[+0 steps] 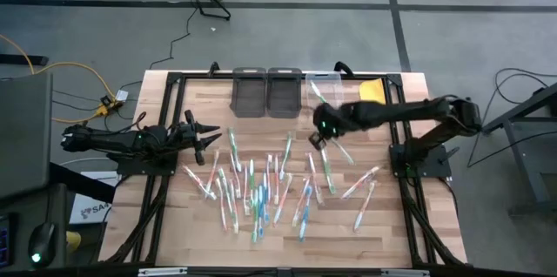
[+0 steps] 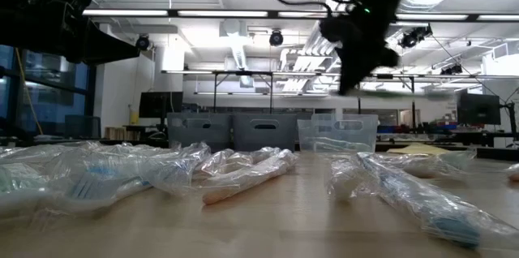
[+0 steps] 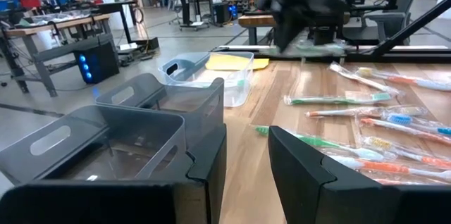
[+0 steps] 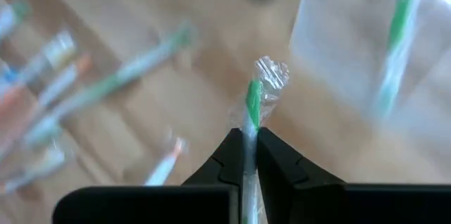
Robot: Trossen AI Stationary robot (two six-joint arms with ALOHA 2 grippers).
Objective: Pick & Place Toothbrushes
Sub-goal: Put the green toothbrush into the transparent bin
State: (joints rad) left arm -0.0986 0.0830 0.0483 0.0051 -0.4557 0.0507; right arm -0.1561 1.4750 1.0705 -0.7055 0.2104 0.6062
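A green-handled toothbrush in a clear crinkled wrapper (image 4: 252, 104) was seen pinched between the closed fingers of the right gripper (image 4: 249, 143), which was held above the wooden counter (image 1: 392, 233) near the clear plastic bin (image 1: 324, 85). One toothbrush (image 1: 318, 92) was already seen lying in that bin, beside two grey plastic bins (image 1: 266, 91). The remaining wrapped toothbrushes (image 1: 261, 185), white, green, blue and orange-red, were spread over the middle of the counter. The left gripper (image 1: 205, 135) was held partly open and empty at the counter's left side.
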